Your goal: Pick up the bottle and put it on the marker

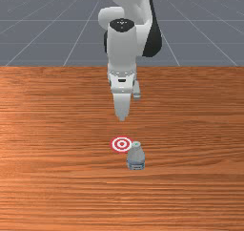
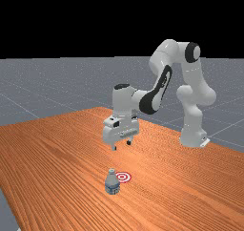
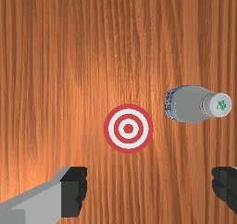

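- Gripper [image 2: 121,145] was wide open: fingers [image 3: 74,190] stood far apart at the wrist view's bottom edge, w/ bare wood visible btwn them.
- It hung above the table [image 2: 57,153], fingers ptg. down, well clear of the wood.
- Bottle [image 1: 136,158] stood upright on the table, grey w/ a bluish label [image 2: 112,189] round its lower part & a pale cap [image 3: 217,105] w/ a green mark on top.
- Marker [image 1: 121,144], a flat red/white ringed disc, lay on the table just beside the bottle; wrist view showed a strip of wood btwn the two, so bottle was off the marker.
- Front view: bottle was nearer the cam. than the marker & a bit to that view's right.
- Far view: bottle was on the marker's left, its body partly in front of the disc's edge.
- Arm [image 2: 163,56] reached in from the far view's right, bent high, w/ its hand vert. over the table.
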`<act>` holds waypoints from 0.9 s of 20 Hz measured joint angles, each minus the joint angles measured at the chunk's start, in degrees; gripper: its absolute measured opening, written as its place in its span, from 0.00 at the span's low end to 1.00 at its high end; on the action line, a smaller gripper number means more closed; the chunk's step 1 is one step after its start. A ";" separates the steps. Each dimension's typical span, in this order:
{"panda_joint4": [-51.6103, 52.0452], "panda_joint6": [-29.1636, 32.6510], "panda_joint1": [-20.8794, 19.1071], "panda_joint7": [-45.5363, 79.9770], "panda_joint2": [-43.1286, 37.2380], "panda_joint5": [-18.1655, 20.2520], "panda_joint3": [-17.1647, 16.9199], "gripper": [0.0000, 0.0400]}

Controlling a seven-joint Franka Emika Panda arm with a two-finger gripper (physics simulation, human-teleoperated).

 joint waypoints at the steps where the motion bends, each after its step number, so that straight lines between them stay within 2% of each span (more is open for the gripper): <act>1: 0.16 -1.66 0.00 0.00 -0.81 0.01 0.00 0.61; 2: 0.57 -3.22 0.00 0.00 -1.94 0.01 0.00 0.37; 3: 1.04 -4.64 0.00 0.00 -2.98 0.01 0.00 0.22; 5: 1.97 -7.09 0.00 0.00 -4.64 0.01 0.00 0.08; 6: 12.00 -20.01 0.05 0.00 0.40 -0.01 0.02 0.44; 7: 7.76 -14.58 0.03 0.00 -1.37 -0.01 0.01 0.66; 8: 7.12 -13.66 0.02 0.00 -1.43 -0.01 0.01 0.80; 9: 3.65 -8.83 0.00 0.00 -3.18 0.00 0.00 0.88; 10: 3.80 -9.16 0.00 0.00 -3.24 0.00 0.00 0.92; 11: 0.90 -4.64 -0.01 0.00 -4.84 0.01 -0.01 0.95; 13: 0.93 -4.94 -0.01 0.00 -5.35 0.01 -0.01 0.98; 15: 4.21 -10.32 0.01 0.04 -4.09 0.00 0.00 0.99; 17: 2.12 -7.70 -0.02 0.02 -6.07 0.04 -0.01 1.00; 18: 4.13 -11.23 0.79 2.13 -5.83 -2.70 -0.57 1.00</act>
